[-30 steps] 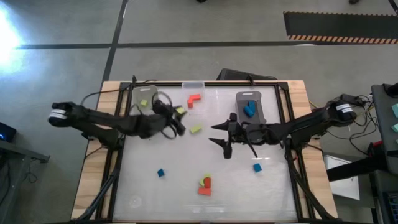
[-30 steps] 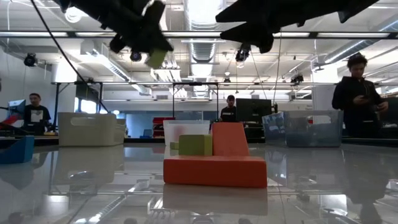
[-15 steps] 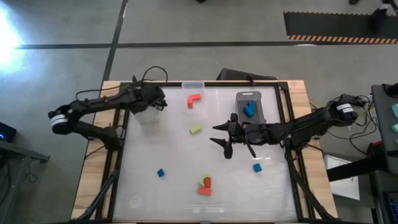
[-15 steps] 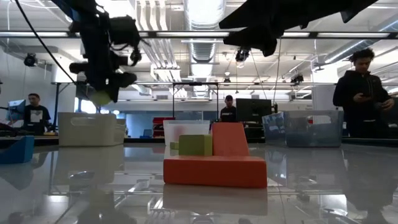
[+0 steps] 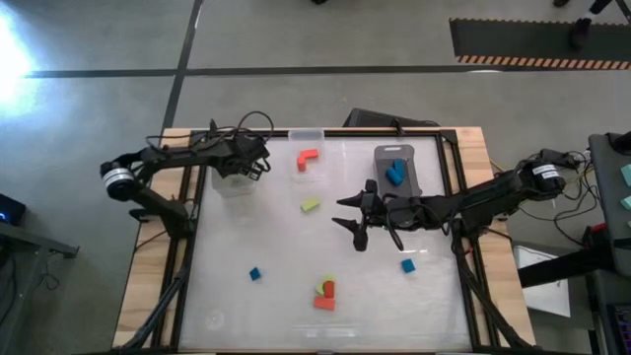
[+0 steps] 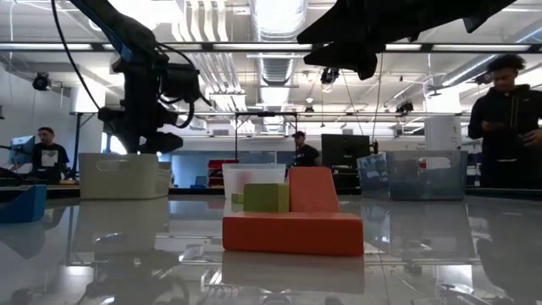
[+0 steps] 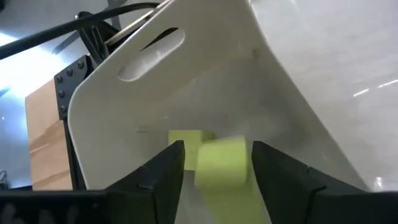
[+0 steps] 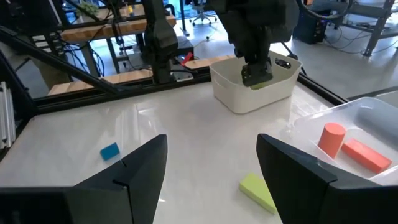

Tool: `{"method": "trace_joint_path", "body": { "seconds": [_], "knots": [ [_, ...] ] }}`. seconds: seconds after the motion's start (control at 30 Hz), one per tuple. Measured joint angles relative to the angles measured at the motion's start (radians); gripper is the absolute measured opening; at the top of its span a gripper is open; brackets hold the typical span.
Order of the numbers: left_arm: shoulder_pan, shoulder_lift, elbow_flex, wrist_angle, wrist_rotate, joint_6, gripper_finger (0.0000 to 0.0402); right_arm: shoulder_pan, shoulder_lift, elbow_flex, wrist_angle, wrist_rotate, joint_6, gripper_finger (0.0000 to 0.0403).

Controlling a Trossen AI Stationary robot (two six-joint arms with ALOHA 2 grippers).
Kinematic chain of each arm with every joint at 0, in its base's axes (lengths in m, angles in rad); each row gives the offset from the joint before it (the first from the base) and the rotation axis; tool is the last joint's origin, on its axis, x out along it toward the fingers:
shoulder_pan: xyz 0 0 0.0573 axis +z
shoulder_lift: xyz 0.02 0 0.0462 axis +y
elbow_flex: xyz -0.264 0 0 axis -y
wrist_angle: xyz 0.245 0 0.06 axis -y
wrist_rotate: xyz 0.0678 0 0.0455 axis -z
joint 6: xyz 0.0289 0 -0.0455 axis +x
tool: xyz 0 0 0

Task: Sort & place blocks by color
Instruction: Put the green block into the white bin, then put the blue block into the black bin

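Note:
My left gripper (image 5: 248, 164) hangs over the white bin (image 5: 232, 170) at the table's far left, pointing down into it. In the left wrist view its fingers stand open, and a blurred lime green block (image 7: 221, 163) sits between them with a gap on each side. Another lime block (image 7: 186, 138) lies on the bin's floor. My right gripper (image 5: 347, 219) hovers open above the table's middle with nothing between its fingers. Loose blocks on the table: a lime wedge (image 5: 311, 205), two blue cubes (image 5: 254, 273) (image 5: 407, 265), and an orange and lime pile (image 5: 324, 294).
A grey bin (image 5: 396, 170) at the far right holds blue blocks. A clear bin (image 8: 367, 124) at the far middle holds orange blocks (image 5: 308, 158). A black frame rail (image 5: 193, 227) borders the table. People stand in the room behind (image 6: 508, 119).
My left gripper has carried the lime block from above the table's middle toward the far left corner, to a place over the white bin. It has tipped from near level to pointing down and has sunk toward the bin.

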Motion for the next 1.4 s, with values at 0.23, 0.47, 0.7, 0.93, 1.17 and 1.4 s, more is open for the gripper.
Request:
{"method": "trace_joint_path", "body": {
  "seconds": [0.23,0.47,0.7,0.93,1.17,1.4],
  "knots": [
    [-0.016,-0.028,0.0,0.0,-0.002,0.005,0.0181,0.0,0.0,0.0,-0.005,-0.001,0.022,0.0237],
    [-0.172,-0.137,0.003,0.023,0.001,-0.005,0.0182,0.0,0.001,0.0,-0.114,-0.002,0.121,0.0237],
    [-0.49,-0.168,0.001,0.303,0.005,0.033,0.0183,0.0,0.001,0.0,-0.258,-0.003,0.236,0.0237],
    [-0.693,-0.123,0.0,0.506,0.005,0.135,0.0183,0.0,-0.01,0.001,-0.518,-0.085,0.443,0.0237],
    [-0.735,-0.095,0.0,0.563,0.002,0.133,0.0183,0.017,-0.009,0.044,-0.7,-0.296,0.527,0.0227],
    [-0.734,-0.093,0.0,0.56,0.001,0.13,0.0183,0.075,-0.005,0.183,-1.046,-0.3,0.585,0.0207]
  ]
}}
